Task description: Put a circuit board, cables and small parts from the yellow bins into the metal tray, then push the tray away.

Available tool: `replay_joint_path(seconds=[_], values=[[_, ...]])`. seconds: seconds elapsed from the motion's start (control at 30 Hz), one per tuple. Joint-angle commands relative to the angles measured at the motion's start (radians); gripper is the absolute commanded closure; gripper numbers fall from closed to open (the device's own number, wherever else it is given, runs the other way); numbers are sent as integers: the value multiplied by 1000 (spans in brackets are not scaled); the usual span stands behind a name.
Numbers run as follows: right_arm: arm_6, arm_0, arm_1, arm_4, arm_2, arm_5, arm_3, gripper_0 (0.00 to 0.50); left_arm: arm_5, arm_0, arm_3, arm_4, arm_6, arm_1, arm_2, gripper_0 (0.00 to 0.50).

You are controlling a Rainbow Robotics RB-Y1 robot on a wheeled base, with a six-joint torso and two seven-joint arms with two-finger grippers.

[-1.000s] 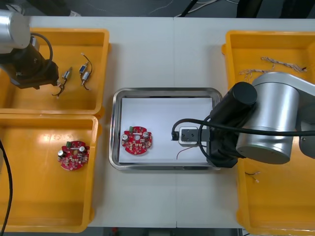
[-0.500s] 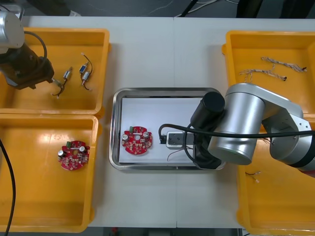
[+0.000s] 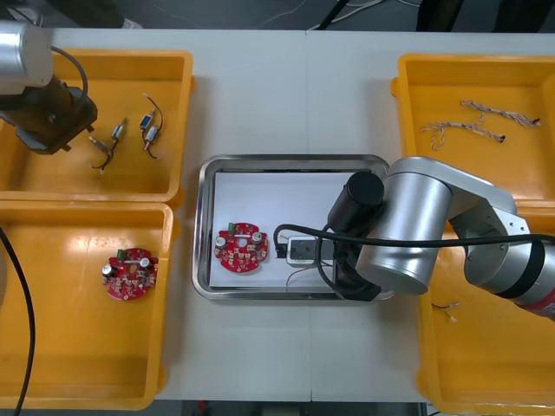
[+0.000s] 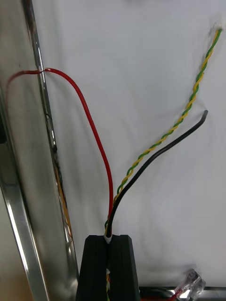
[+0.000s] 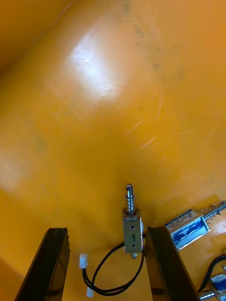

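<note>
Your right gripper (image 4: 109, 242) is low inside the metal tray (image 3: 205, 227), in the tray's near right part. Its fingers are squeezed tight on a bunch of cables (image 4: 113, 207): one red, one black, and one twisted yellow and green. The red one bends over and touches the tray's shiny wall. The big silver right arm (image 3: 408, 234) covers the tray's right side from above. A round red circuit board (image 3: 242, 248) lies flat in the tray's left part, apart from the cables. Your left gripper (image 5: 106, 230) hangs over the yellow bin (image 3: 182, 104) left of the tray and farther back, with its fingers wide apart. A small metal part (image 5: 133, 230) lies on the bin floor between them, close to one finger and not gripped. A blue part (image 5: 188, 228) lies just beside it. Another board (image 3: 130, 274) sits in the nearer bin (image 3: 165, 260) left of the tray. Loose twisted cables (image 3: 473, 121) lie in the bin right of the tray and farther back.
</note>
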Motion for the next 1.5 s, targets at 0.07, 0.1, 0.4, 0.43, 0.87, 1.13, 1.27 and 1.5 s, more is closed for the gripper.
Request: replay_joint_path(seconds=[0.07,0.1,0.4,0.43,0.87,1.13,1.27,1.5], values=[[57,-26,13,10,20,-22,2,433,-45,-56,-9,-12,78,-35,-29,28],[57,-26,13,14,20,-22,2,374,-49,-56,-7,-14,80,-41,-29,28],[61,-26,13,17,20,-35,2,0,-130,-56,79,-52,80,-72,-29,28],[61,-26,13,14,19,-35,2,0,-135,-56,88,-54,78,-73,-29,25],[49,-26,-2,-118,-150,87,-101,0,-100,-55,91,-67,77,-72,-31,105],[29,-26,-2,-196,-320,210,-167,0,-94,-55,92,-66,70,-73,-29,258],[-55,-24,-2,-245,-415,288,-182,0,-92,-53,92,-64,69,-72,-29,386],[-194,-13,-2,-306,-592,338,-198,0,-88,-53,91,-64,69,-72,-29,500]])
